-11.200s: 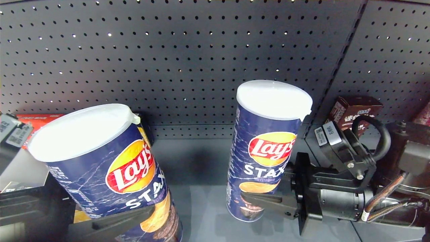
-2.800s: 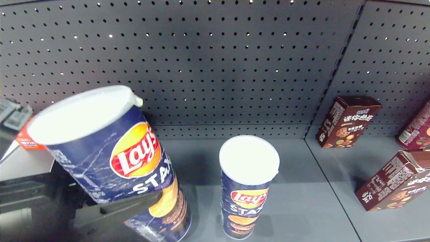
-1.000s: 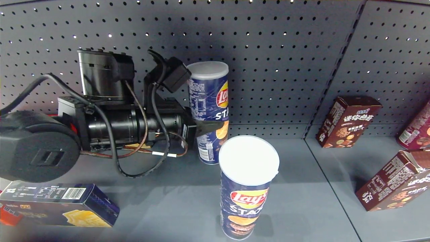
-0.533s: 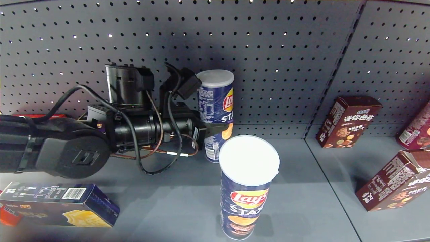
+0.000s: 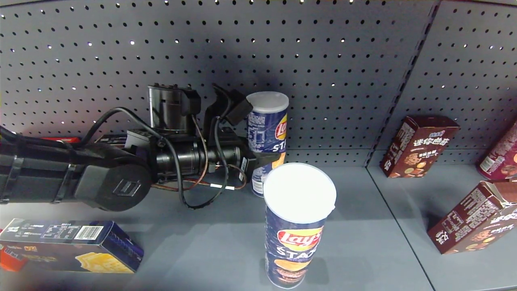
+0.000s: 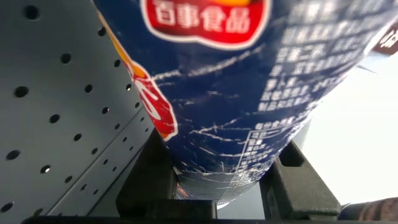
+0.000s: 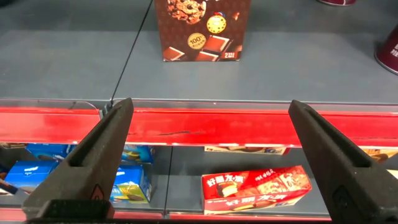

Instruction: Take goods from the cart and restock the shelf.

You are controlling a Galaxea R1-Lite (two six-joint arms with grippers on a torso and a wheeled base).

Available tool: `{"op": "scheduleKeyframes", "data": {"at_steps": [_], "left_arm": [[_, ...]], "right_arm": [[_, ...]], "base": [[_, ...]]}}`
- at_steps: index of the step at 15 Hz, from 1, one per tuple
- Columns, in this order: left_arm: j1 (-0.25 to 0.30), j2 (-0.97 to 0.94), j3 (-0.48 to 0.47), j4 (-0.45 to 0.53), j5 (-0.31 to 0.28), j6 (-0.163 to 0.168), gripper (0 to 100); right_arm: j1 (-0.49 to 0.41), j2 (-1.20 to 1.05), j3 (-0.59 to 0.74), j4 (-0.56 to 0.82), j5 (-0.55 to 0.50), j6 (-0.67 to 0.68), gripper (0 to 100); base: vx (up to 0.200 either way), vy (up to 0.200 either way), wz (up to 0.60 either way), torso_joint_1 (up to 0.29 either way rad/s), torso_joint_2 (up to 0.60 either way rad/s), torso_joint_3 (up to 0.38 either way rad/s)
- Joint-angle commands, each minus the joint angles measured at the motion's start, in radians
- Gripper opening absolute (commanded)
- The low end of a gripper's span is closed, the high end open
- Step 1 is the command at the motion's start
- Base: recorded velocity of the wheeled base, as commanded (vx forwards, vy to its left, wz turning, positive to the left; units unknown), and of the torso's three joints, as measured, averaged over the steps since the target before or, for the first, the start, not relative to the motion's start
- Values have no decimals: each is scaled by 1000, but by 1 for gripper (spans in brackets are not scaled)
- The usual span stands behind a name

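My left gripper (image 5: pixel 264 157) is shut on a blue chips can (image 5: pixel 268 129) with a white lid, held upright close to the pegboard at the back of the grey shelf (image 5: pixel 210 242). In the left wrist view the can (image 6: pixel 236 93) sits between the two black fingers (image 6: pixel 146 183). A second blue chips can (image 5: pixel 297 226) stands upright on the shelf in front of the held one. My right gripper (image 7: pixel 214 155) is open, facing the red front rail (image 7: pixel 205 127) of a shelf, with nothing between its fingers.
A dark blue box (image 5: pixel 72 246) lies flat at the front left of the shelf. Brown cookie boxes (image 5: pixel 418 145) (image 5: pixel 472 222) stand on the neighbouring shelf section to the right. A brown box (image 7: pixel 202 31) stands behind the red rail, more boxes (image 7: pixel 255 186) below it.
My left arm has carried the held can from the near left to the back of the shelf, behind the standing can, and is still drifting right. The right arm left the standing can.
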Motion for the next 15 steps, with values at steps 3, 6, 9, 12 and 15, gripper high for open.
{"op": "scheduleKeyframes", "data": {"at_steps": [3,6,9,12,15], "left_arm": [[-1,12,0,1,-1,9,0],[-2,18,2,0,-1,9,0],[-4,23,2,0,-1,11,0],[-2,23,4,0,1,9,100],[7,3,13,0,1,9,100]], "right_arm": [[1,0,-1,0,1,0,100],[1,0,0,0,1,0,100],[1,0,0,0,1,0,100],[1,0,-1,0,1,0,100],[-1,0,0,0,1,0,100]], "base": [[0,0,0,0,0,0],[0,0,0,0,0,0],[0,0,0,0,0,0],[0,0,0,0,0,0],[0,0,0,0,0,0]]}}
